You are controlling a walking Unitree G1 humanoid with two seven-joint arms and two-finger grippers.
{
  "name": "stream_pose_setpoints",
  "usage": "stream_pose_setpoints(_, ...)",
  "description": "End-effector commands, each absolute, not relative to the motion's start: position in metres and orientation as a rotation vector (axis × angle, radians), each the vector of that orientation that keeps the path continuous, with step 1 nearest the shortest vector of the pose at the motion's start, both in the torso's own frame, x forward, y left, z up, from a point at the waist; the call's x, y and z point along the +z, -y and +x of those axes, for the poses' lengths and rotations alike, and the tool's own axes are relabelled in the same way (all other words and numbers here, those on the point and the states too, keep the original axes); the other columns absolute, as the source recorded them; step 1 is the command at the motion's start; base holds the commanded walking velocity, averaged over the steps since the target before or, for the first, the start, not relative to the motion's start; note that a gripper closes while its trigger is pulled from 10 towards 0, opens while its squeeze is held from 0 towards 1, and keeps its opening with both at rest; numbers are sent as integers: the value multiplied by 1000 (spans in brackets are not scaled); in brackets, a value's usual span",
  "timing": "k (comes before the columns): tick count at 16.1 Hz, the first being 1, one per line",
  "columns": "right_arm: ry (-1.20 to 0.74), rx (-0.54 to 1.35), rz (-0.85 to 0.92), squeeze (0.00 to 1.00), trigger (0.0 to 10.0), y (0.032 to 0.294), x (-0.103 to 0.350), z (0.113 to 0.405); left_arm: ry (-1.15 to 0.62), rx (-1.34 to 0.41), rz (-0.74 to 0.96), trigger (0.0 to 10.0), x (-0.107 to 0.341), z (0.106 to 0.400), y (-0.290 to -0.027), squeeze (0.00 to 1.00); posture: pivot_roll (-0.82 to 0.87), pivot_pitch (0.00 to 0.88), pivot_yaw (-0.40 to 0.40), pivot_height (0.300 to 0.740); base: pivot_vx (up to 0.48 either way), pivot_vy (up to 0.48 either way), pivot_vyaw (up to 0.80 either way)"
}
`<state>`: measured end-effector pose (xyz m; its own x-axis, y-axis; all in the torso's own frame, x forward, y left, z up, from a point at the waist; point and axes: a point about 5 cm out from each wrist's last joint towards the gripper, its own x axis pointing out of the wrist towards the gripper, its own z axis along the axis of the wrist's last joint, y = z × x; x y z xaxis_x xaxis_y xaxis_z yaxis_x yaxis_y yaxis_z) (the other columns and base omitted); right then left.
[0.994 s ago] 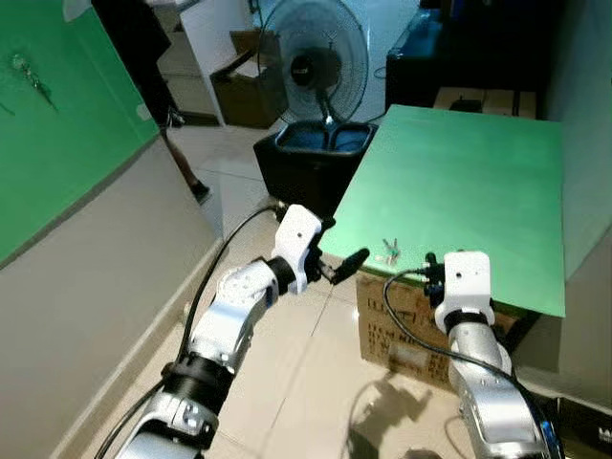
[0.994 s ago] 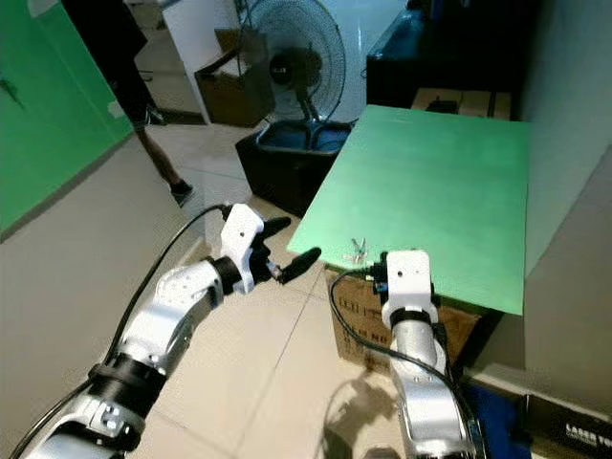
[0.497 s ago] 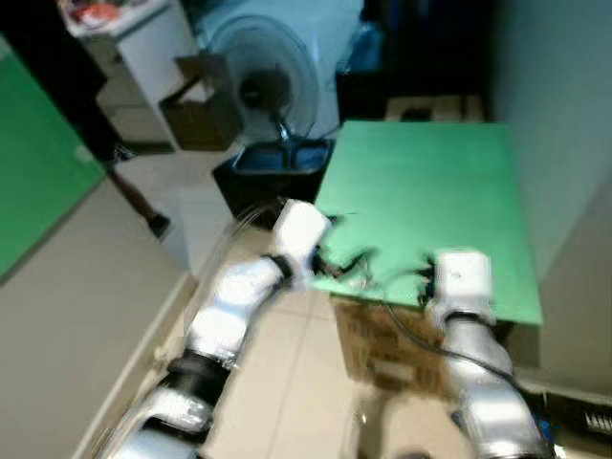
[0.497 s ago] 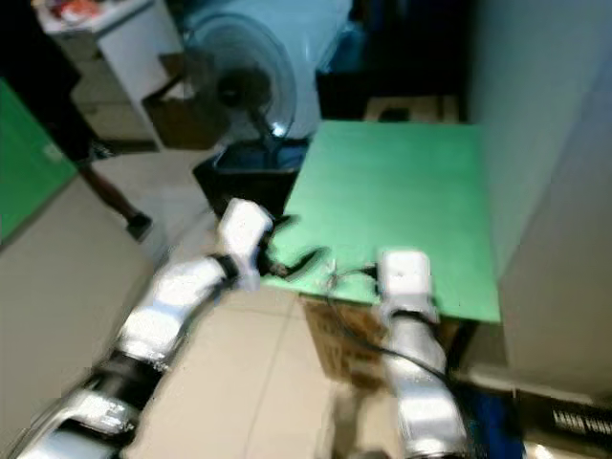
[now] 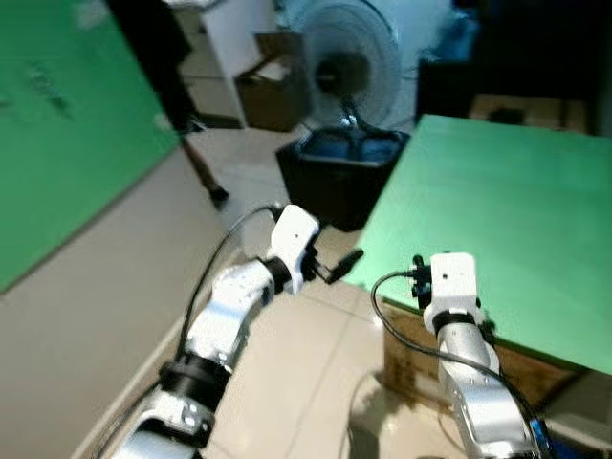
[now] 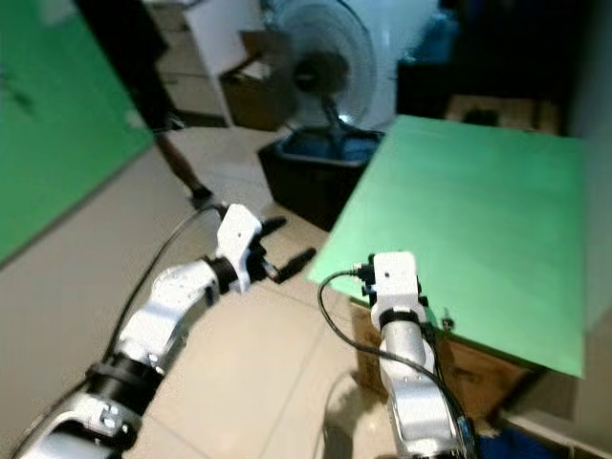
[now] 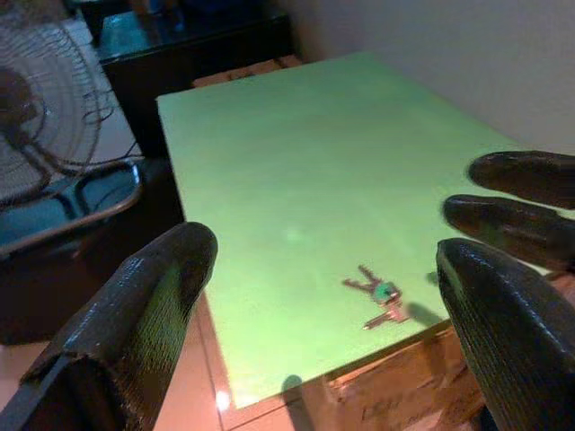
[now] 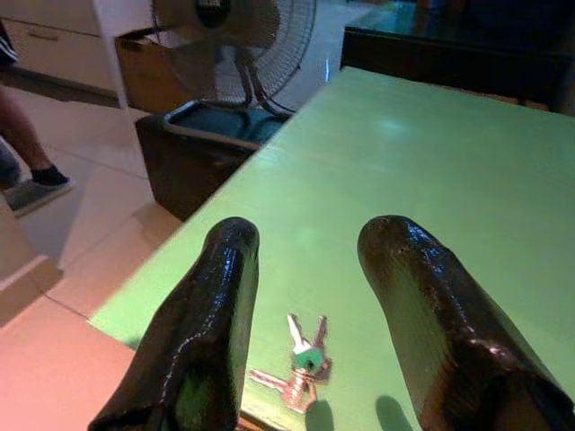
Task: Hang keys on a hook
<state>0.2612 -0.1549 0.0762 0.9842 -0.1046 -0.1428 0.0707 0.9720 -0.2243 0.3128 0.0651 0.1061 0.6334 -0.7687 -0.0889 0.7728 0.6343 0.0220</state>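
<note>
The keys (image 8: 304, 365) lie flat on the green table (image 8: 467, 180), near its front edge, just beyond my right fingers (image 8: 202, 359). These stand open and hold nothing. My left fingers (image 7: 135, 314) are wide open and empty too. I should tip the right fingers down and move them forward and down to the keys.

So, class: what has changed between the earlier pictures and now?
Mostly the camera has swung, so the whole scene shifted. The right gripper seems to have eased in toward the keys, which now lie just ahead of its open fingers. Nothing has been taken hold of. Unchanged: the keys lie flat near the edge of the table, and the left gripper hangs open off that edge.
</note>
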Motion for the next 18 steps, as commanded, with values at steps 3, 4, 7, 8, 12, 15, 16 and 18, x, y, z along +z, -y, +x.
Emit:
stream_pose_setpoints(3, -159, -89, -214, 0, 10000, 153, 76, 262, -41, -889, 81, 10000, 113, 315, -66, 0, -259, 0, 221, 740, 435, 0, 0)
stream_pose_setpoints(4, -159, -90, -215, 0, 10000, 153, 76, 262, -40, -890, 82, 10000, 113, 315, -66, 0, -258, 0, 222, 740, 450, 0, 0)
stream_pose_setpoints(7, -160, -95, -219, 0, 10000, 153, 76, 264, -48, -904, 71, 10000, 113, 314, -66, 0, -256, 0, 222, 740, 471, 0, 0)
stream_pose_setpoints(8, -161, -96, -219, 0, 10000, 153, 76, 266, -53, -910, 68, 10000, 112, 313, -65, 0, -255, 0, 222, 740, 454, 0, 0)
stream_pose_setpoints(12, -133, -181, -203, 0, 10000, 158, 82, 273, -56, -899, 90, 10000, 111, 313, -68, 0, -251, 0, 227, 740, 0, 0, 0)
stream_pose_setpoints(15, -151, -232, -167, 0, 10000, 160, 79, 279, -57, -899, 85, 10000, 112, 312, -70, 0, -248, 0, 240, 740, 0, 0, 0)
stream_pose_setpoints(16, -162, -243, -143, 0, 10000, 160, 76, 283, -56, -903, 86, 10000, 113, 312, -70, 0, -241, 0, 244, 740, 0, 0, 0)
stream_pose_setpoints(18, -183, -279, -99, 0, 10000, 161, 70, 287, -60, -904, 91, 10000, 114, 311, -74, 0, -225, 0, 257, 740, 0, 0, 0)
